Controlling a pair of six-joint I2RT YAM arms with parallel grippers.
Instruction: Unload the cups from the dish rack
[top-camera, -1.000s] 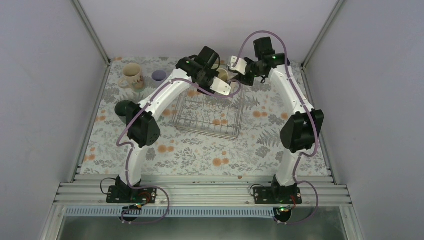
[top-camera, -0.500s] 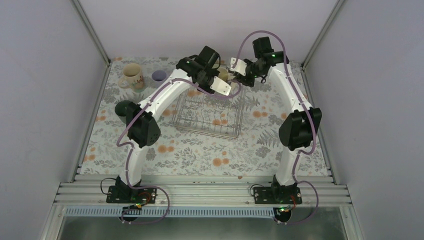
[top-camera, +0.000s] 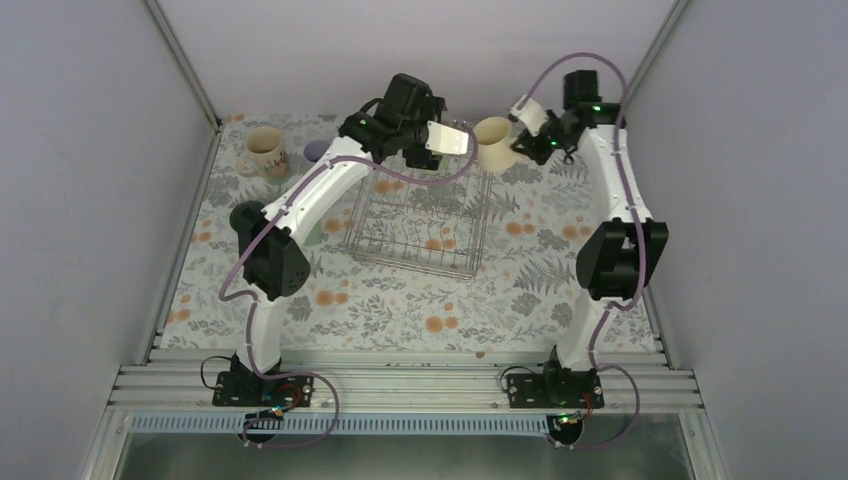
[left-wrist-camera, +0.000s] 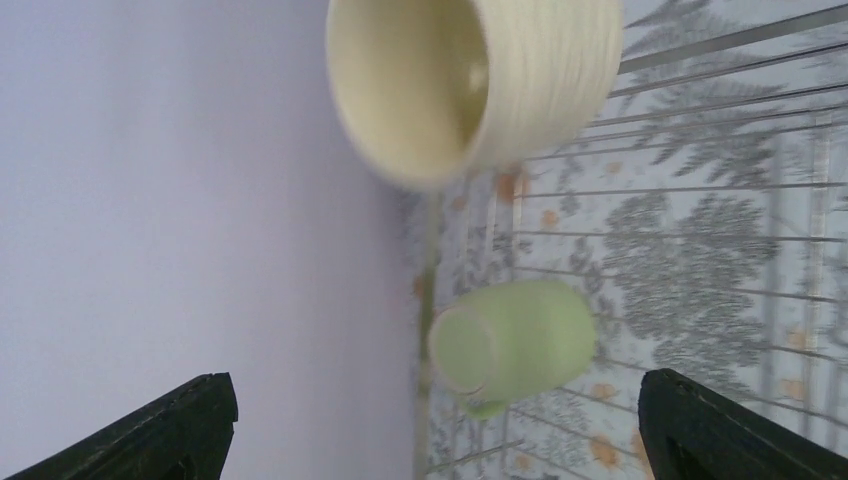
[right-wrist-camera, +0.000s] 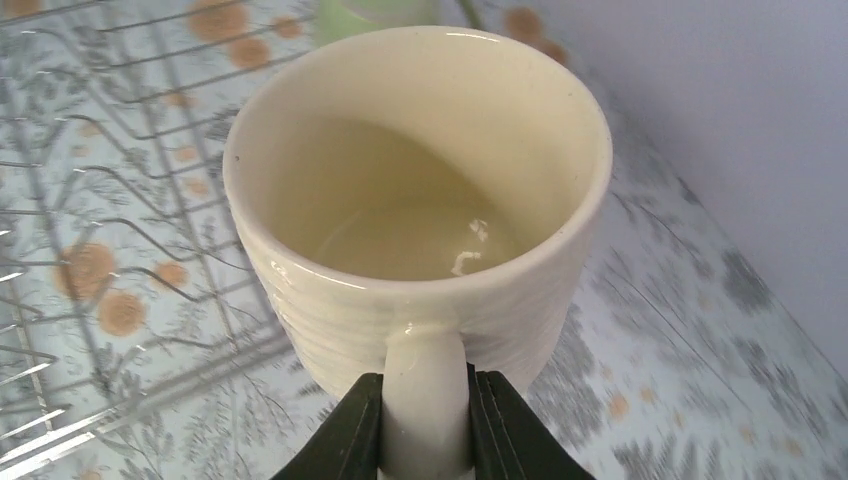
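Near the tabletop's (top-camera: 400, 310) far edge, the right tool (right-wrist-camera: 425, 420), pinching the cream mug (top-camera: 492, 143) by its handle, is carrying it rightward away from the dish rack (top-camera: 412, 261). The spread left tool (left-wrist-camera: 440, 430) hovers near a green cup (left-wrist-camera: 515, 340) left in the rack.

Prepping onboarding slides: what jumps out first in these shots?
The cream mug, pinched by its handle in the right gripper, is just beyond the dish rack's far right corner. Next, a pale green cup standing upside down at the rack's far edge, under the open left gripper.
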